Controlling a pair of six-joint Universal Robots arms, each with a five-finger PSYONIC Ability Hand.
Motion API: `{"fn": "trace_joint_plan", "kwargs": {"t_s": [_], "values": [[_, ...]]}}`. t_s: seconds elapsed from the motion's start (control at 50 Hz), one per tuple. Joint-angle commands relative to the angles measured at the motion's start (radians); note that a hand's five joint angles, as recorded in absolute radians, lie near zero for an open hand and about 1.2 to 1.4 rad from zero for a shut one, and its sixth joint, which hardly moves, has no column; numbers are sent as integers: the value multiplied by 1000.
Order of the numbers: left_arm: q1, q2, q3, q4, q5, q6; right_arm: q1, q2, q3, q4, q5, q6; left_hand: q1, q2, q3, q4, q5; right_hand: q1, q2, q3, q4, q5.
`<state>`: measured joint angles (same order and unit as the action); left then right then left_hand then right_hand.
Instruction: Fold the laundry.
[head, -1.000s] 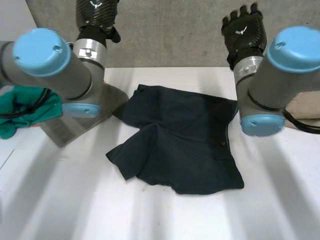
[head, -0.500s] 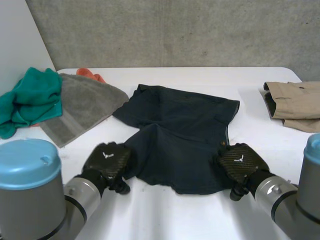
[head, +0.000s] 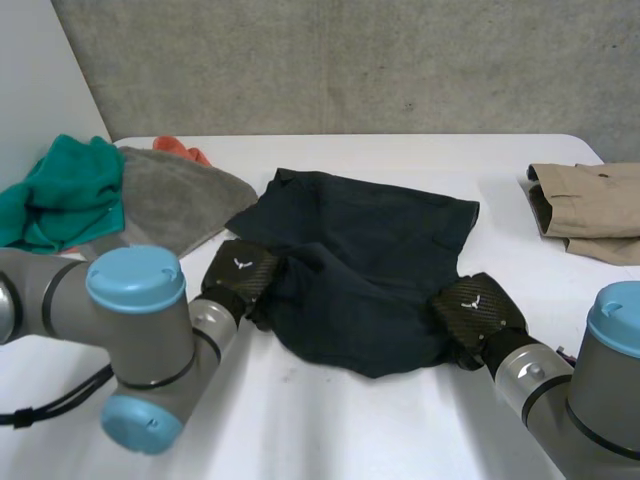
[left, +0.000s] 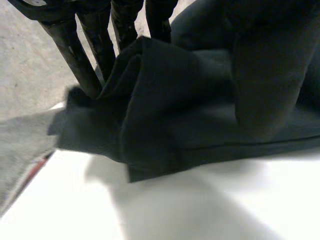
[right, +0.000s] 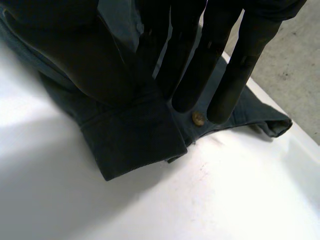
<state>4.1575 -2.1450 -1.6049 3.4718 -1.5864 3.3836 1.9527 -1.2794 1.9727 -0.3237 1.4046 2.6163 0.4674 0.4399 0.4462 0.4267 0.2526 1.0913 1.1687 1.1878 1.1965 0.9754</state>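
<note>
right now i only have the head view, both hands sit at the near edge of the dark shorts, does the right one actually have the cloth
observer: yes. In its wrist view the right hand pinches the hem of the shorts between thumb and straight fingers.
operator: and the left
observer: the left hand has a bunched fold of the leg hem against its fingers, with the thumb over the cloth.
operator: anything by the right fingertips
observer: a small brown button on the shorts, right at the fingertips.
</note>
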Motion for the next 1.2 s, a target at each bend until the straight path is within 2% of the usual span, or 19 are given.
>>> {"fn": "trace_joint_plan", "kwargs": {"t_s": [0.02, 0.14, 0.22, 0.24, 0.26, 0.36, 0.46, 0.6, 0.64, 0.68, 0.7, 0.74, 0.78, 0.9, 0.98, 1.08, 1.14, 1.2], "values": [[35, -78, 100, 3, 6, 122, 12, 3, -63, -3, 28, 2, -7, 20, 14, 33, 33, 305, 228, 209, 200, 246], [33, -128, 145, 1, 8, 126, 14, 54, -142, -3, 98, 1, 107, 134, 128, 147, 147, 305, 228, 209, 200, 246], [35, -130, 148, 6, 9, 131, 14, 89, -179, 0, 132, 2, 599, 627, 620, 640, 639, 305, 228, 209, 200, 246], [35, -128, 148, 9, 9, 129, 15, 92, -182, 2, 137, 1, 877, 904, 898, 917, 917, 305, 228, 209, 200, 246], [33, -128, 148, 10, 9, 128, 15, 94, -186, 3, 139, 1, 928, 956, 950, 969, 969, 305, 228, 209, 200, 246], [27, -54, 131, -13, 2, 119, 6, 89, -187, 14, 143, -2, 929, 956, 950, 970, 969, 305, 228, 209, 200, 246], [26, 144, 45, -156, 6, 117, 6, 31, -195, 87, 134, -24, 929, 956, 950, 970, 969, 305, 228, 209, 200, 246], [35, 172, 19, -310, -3, 122, 14, 29, -219, 170, 128, -30, 929, 956, 950, 970, 969, 305, 228, 209, 200, 246], [38, 155, 20, -336, -6, 123, 14, 78, -227, 172, 135, -35, 667, 694, 688, 708, 707, 305, 228, 209, 200, 246], [41, 139, 20, -339, -7, 123, 15, 104, -233, 172, 142, -38, 282, 310, 304, 323, 323, 305, 228, 209, 200, 246], [43, 128, 20, -338, -15, 126, 15, 121, -239, 173, 145, -38, 10, 38, 31, 51, 50, 305, 228, 209, 200, 246], [41, 129, 19, -333, -27, 126, 15, 127, -239, 172, 145, -38, -66, -38, -45, -25, -25, 305, 228, 209, 200, 246], [33, 140, 17, -323, -50, 125, 17, 130, -235, 169, 142, -38, -86, -59, -65, -46, -46, 305, 228, 209, 200, 246], [30, 229, -29, -284, -47, 122, 15, 123, -229, 169, 140, -32, -63, -36, -42, -22, -23, 305, 228, 209, 200, 246], [15, 296, -96, -272, -44, 123, 15, 117, -221, 164, 140, -22, 42, 70, 63, 83, 83, 305, 228, 209, 200, 246], [-77, 394, -220, -272, -49, 125, 12, 117, -219, 161, 140, -22, 236, 264, 257, 277, 276, 305, 228, 209, 200, 246], [-129, 424, -274, -258, -49, 125, 12, 117, -219, 161, 140, -22, 242, 270, 263, 283, 283, 305, 228, 209, 200, 246], [-140, 425, -305, -246, -52, 126, 12, 117, -219, 161, 139, -22, 239, 267, 261, 280, 280, 305, 228, 209, 200, 246]]}}
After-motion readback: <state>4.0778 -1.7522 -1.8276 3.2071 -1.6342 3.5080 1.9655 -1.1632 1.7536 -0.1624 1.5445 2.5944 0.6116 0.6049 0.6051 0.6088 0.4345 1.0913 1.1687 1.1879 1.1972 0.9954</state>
